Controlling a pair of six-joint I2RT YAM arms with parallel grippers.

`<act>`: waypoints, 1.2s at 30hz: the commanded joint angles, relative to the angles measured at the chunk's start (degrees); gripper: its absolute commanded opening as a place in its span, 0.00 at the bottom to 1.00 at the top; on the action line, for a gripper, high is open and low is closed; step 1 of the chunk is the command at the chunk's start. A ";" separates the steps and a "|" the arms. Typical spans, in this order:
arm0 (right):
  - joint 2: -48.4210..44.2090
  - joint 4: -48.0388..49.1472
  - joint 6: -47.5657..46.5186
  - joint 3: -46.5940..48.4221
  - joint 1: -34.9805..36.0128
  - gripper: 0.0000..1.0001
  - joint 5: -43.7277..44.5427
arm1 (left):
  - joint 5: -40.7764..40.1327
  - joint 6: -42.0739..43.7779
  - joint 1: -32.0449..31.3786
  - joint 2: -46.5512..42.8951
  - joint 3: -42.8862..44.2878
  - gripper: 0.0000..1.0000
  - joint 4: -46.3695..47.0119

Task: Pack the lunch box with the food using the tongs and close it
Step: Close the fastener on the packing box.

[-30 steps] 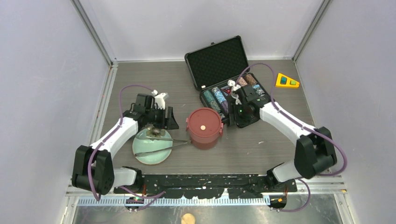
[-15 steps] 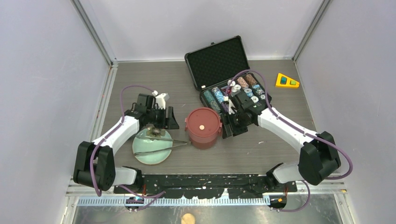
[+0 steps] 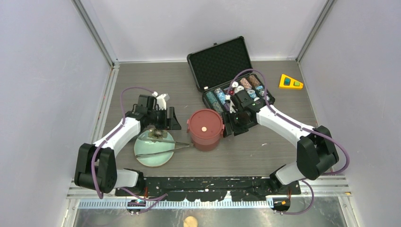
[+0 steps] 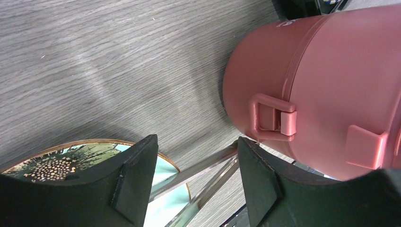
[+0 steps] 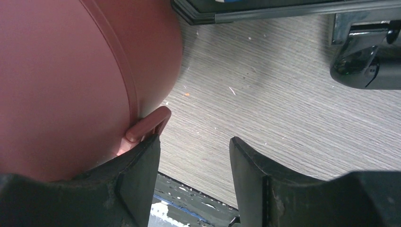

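Standing upright near the middle of the grey wood-grain table [image 3: 142, 85], the maroon-red round plastic lunch box [image 3: 205, 130] has its lid on, with a small orange dot at the lid's centre. At 8 o'clock from it lies a pale green round plate [image 3: 151, 160], and the slim silver metal tongs [image 3: 164, 149] rest across that plate, their two arms drawing together toward the lunch box and reaching past the plate's 3 o'clock rim. An open black hard case of coloured chip stacks [image 3: 220, 61] sits at 1 o'clock from the lunch box, and a yellow wedge-shaped block [image 3: 290, 81] lies well apart at 2 o'clock.

The left gripper [image 3: 168, 120] hangs at 9 o'clock from the lunch box, over the plate's far rim. In the left wrist view its jaws stand apart and hold nothing; the tongs [image 4: 208, 166] and plate [image 4: 99, 141] show below the gap, and a side clip [image 4: 274, 118] of the lunch box [image 4: 331, 71] faces the camera.

The right gripper [image 3: 231, 125] is at 3 o'clock, just beside the lunch box wall. The right wrist view shows its jaws parted and empty, one fingertip [image 5: 137, 175] close against a side clip [image 5: 146, 122] of the lunch box [image 5: 71, 85]; whether they touch cannot be told.
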 commanded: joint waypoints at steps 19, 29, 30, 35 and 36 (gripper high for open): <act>-3.54 4.90 2.52 1.38 -5.29 0.71 2.84 | -11.03 0.59 0.78 -3.47 1.31 0.61 -5.49; -2.72 10.54 5.73 -4.47 -4.99 0.78 3.49 | -7.56 -0.93 -4.55 1.10 0.87 0.64 -3.10; -2.11 11.04 6.09 -4.55 -4.74 0.78 3.85 | -7.90 -1.21 -4.70 1.88 1.03 0.65 -3.09; 0.37 13.61 7.86 -4.87 -2.59 0.80 4.35 | -7.19 -2.18 -5.61 5.53 1.14 0.67 -2.28; 0.65 13.99 8.18 -4.91 -2.17 0.80 4.18 | -6.62 -2.45 -6.07 5.98 1.14 0.68 -2.01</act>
